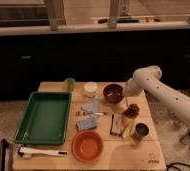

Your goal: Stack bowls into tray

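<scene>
The green tray lies on the left of the wooden table and holds nothing. The dark maroon bowl is held above the table at the back, right of centre. The wider orange-red bowl sits near the front edge, right of the tray. My white arm reaches in from the right, and the gripper holds the maroon bowl by the right of its rim.
Around the bowls lie a white cup, a green object, blue packets, a pine cone, a metal cup and a yellow-and-dark item. A white-handled brush lies in front of the tray.
</scene>
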